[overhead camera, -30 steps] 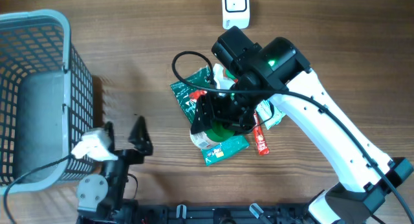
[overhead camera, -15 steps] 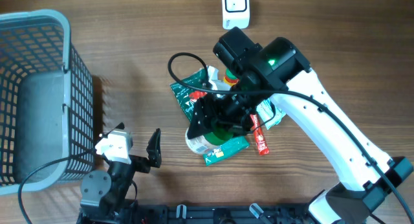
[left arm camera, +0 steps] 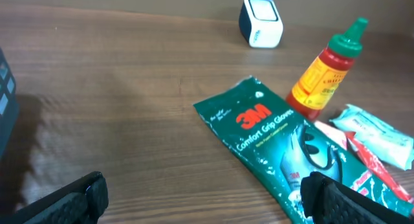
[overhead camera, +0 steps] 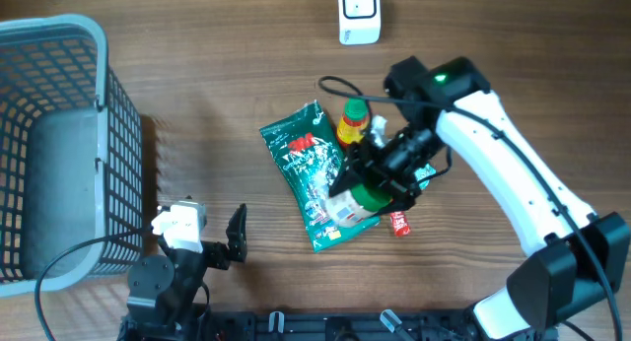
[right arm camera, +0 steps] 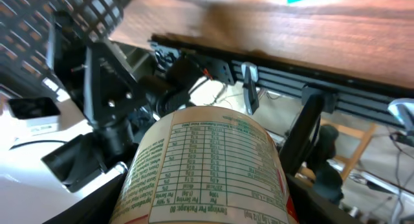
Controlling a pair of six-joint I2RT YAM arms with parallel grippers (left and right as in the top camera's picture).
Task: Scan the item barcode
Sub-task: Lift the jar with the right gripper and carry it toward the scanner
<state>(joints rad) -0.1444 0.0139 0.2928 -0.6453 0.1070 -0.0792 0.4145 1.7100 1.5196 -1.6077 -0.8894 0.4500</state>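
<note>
While the right gripper (overhead camera: 367,188) is clamped on a round tub (overhead camera: 345,208) with a green top and a white printed label, the left gripper (overhead camera: 207,235) waits near the table's front edge with its jaws spread wide and nothing between them. From overhead, the tub sits above the lower end of a green glove packet (overhead camera: 304,166); whether it touches the packet I cannot tell. In the right wrist view a nutrition table fills the tub's facing side (no barcode shows there). The scanner (overhead camera: 358,11), white and upright, stands at the far edge of the table, well apart from the tub. A yellow sauce bottle (overhead camera: 353,122) stands just beside the packet, and a red sachet (overhead camera: 398,223) lies near the tub. A grey basket (overhead camera: 59,45) occupies the left side.
</note>
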